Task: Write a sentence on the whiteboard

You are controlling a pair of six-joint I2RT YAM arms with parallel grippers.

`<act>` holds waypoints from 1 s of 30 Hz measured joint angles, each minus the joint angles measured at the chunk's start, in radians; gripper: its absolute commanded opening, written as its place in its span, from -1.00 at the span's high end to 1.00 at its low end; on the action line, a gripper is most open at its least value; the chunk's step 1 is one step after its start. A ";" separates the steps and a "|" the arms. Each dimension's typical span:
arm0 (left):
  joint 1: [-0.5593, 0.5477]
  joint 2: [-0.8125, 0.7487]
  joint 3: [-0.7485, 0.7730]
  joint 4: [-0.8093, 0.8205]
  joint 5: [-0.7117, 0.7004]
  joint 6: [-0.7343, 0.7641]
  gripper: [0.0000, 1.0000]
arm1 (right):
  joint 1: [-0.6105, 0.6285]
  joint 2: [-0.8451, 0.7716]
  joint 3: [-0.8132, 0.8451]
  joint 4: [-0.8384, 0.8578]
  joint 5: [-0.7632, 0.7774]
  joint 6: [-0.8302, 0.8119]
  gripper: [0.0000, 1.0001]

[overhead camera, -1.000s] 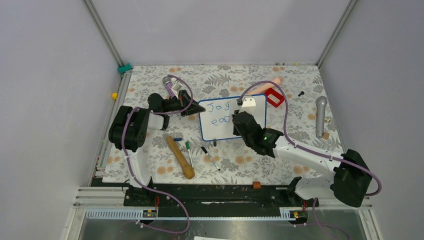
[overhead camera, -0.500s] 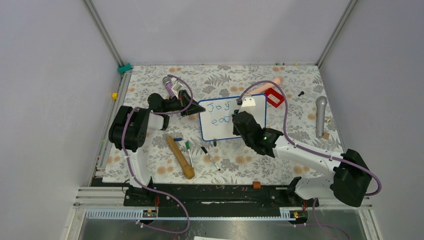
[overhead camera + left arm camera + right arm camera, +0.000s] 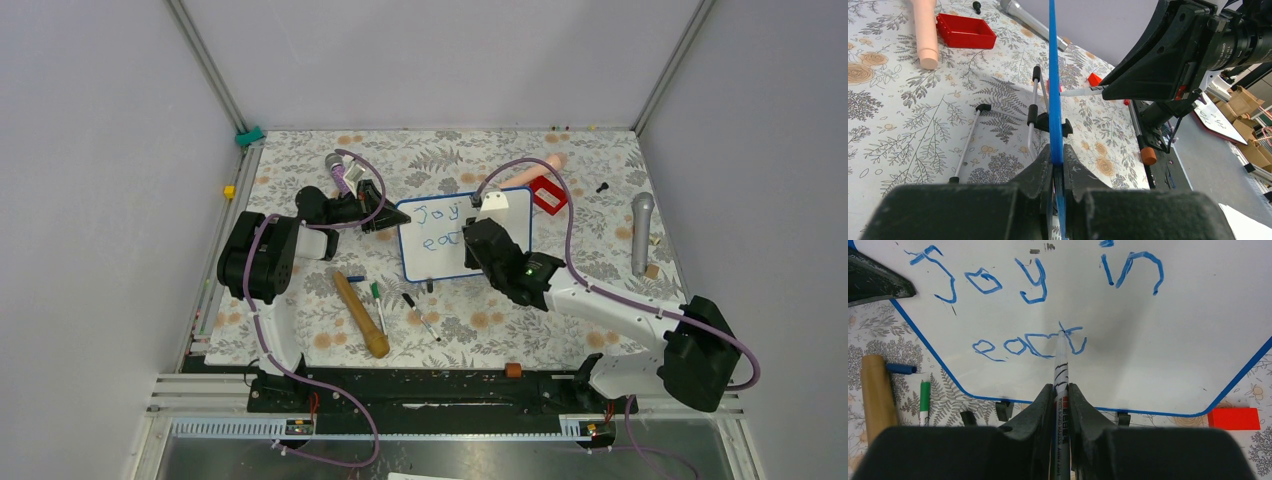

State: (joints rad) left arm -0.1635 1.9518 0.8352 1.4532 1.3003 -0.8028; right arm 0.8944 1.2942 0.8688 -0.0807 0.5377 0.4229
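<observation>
Whiteboard: glossy white, blue frame | sentence: blue "Joy in" over "eac"

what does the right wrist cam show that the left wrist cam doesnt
Only the right wrist view: the whiteboard face-on with the blue sentence, reading "Joy in" plus an unfinished second line, where the marker tip touches.
Only the left wrist view: the left gripper shut on the board's blue frame, seen edge-on, with a microphone and pale pink cylinder beyond.
Both: the whiteboard, the right gripper shut on the marker, and the floral tablecloth.
</observation>
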 measured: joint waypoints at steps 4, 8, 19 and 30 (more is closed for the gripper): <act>0.000 0.000 0.000 0.000 0.000 0.000 1.00 | 0.000 0.008 0.010 -0.005 0.000 0.001 1.00; 0.000 0.000 0.000 0.000 0.000 0.000 1.00 | 0.000 0.008 0.010 -0.005 -0.001 0.004 1.00; 0.000 0.000 0.000 0.000 0.000 0.000 1.00 | 0.001 0.008 0.015 -0.078 0.004 0.037 1.00; 0.000 0.000 0.000 0.002 0.001 0.002 1.00 | 0.000 0.016 0.067 -0.122 0.003 0.010 1.00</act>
State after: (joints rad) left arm -0.1635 1.9518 0.8352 1.4548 1.3010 -0.8013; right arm 0.8948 1.3106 0.9360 -0.2028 0.5404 0.4328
